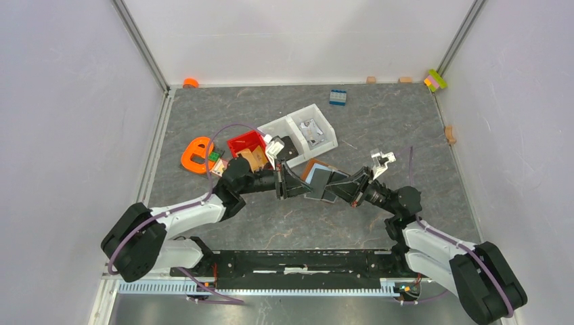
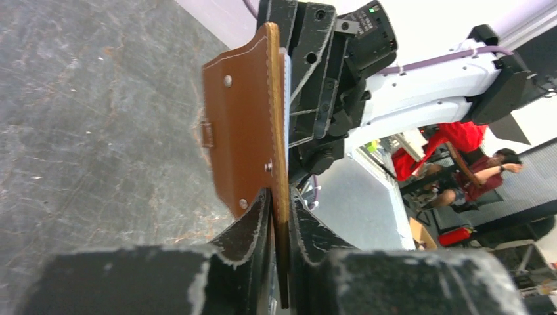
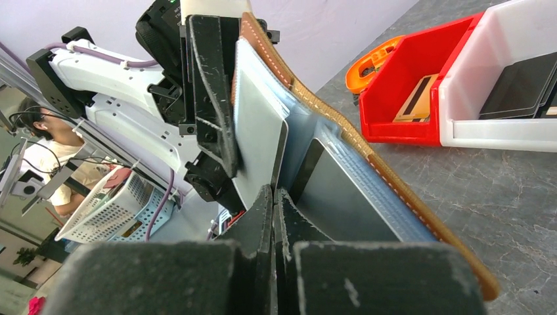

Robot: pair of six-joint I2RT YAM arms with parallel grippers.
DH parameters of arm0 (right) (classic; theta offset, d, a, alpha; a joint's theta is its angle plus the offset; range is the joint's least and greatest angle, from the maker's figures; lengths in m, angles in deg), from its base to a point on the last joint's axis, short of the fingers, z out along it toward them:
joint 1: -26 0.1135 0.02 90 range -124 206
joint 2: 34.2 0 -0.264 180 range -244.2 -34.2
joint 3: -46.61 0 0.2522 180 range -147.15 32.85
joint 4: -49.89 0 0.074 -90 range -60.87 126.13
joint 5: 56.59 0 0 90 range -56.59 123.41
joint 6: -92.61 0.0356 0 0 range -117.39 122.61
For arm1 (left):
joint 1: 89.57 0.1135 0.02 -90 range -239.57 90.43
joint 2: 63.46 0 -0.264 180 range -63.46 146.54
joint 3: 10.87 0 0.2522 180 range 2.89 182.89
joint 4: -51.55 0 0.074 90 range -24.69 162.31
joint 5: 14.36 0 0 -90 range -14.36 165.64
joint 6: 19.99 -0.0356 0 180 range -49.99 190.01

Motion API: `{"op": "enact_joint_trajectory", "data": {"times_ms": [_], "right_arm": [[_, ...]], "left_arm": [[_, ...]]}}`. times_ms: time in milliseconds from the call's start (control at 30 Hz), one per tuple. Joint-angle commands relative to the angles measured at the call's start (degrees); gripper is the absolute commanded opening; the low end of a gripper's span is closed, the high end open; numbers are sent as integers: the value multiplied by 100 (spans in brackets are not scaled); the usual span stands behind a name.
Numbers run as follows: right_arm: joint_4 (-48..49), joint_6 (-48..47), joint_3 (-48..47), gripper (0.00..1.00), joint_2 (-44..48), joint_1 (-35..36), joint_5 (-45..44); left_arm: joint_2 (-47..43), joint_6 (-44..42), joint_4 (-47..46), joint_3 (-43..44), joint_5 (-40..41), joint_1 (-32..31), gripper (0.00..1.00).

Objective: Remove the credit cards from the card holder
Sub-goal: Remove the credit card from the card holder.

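The card holder (image 1: 313, 167) is off the table (image 1: 406, 128), held open in the air near the middle of the top view. Its brown stitched cover faces the left wrist camera and its blue pockets face the right one. Its long axis runs roughly from 9 to 3 o'clock, along the line joining the two claws.

The left gripper (image 2: 279, 203) sits at the holder's 9 o'clock end, its jaws narrow and clamped on the cover's edge. The right gripper (image 3: 272, 197) meets it from 3 o'clock. Its jaws are nearly together and appear to nip the lower edge of the pale silvery card (image 3: 259, 128), which stands partly out of its pocket. A darker panel (image 3: 341, 197) lies just beside it, and whether that is a card or a pocket cannot be told.

The pull probably has to run back toward 3 to 4 o'clock, along the pocket's length, while the left claw anchors the holder. A sideways tug would likely jam the card.

At about 10 o'clock from the holder, the red bin (image 3: 394, 128) holds an orange-tan card (image 3: 415, 98), with a white bin (image 3: 499, 134) touching its side.
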Motion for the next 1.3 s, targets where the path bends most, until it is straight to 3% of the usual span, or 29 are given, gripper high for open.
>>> {"op": "enact_joint_trajectory", "data": {"times_ms": [0,133,633,767,867,1000,1267], "right_arm": [[-3,-83,-81,0,-86,-85,-125],[193,26,-61,0,-145,-92,-73],[304,58,-39,0,-144,-131,-21],[1077,413,12,25,-344,-124,244],[1689,722,57,28,-549,-121,355],[1866,795,42,26,-655,-86,393],[1337,538,-22,7,-502,-59,317]], "left_arm": [[-233,-215,-246,-21,67,-20,11],[-259,-199,-230,-32,130,11,4],[-623,-211,-313,-290,445,117,2],[-404,-70,-536,-224,203,117,2],[-199,118,-802,-189,-7,117,2],[-101,222,-959,-160,-135,117,2],[-122,339,-1266,-232,-229,117,2]]}}
